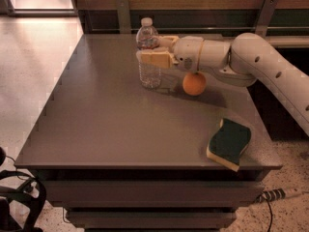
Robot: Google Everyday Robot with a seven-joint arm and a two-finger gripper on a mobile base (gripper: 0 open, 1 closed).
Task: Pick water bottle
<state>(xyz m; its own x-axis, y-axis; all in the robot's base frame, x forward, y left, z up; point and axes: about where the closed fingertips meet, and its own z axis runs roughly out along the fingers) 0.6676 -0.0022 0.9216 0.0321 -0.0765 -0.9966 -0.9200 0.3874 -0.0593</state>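
Observation:
The water bottle (150, 75) is clear ribbed plastic with a white cap and stands slightly tipped at the back middle of the grey table (111, 129). My gripper (151, 50) reaches in from the right at the bottle's mid-height. Its tan fingers (155, 59) are open and straddle the bottle, one in front of it and one behind. The bottle's label band shows just above the near finger. The bottle still rests on the table. An orange (194, 83) sits just right of the bottle, under my wrist.
A green and yellow sponge (229, 143) lies near the table's front right corner. A wooden wall with a rail runs behind the table. A power strip (280, 195) lies on the floor at the right.

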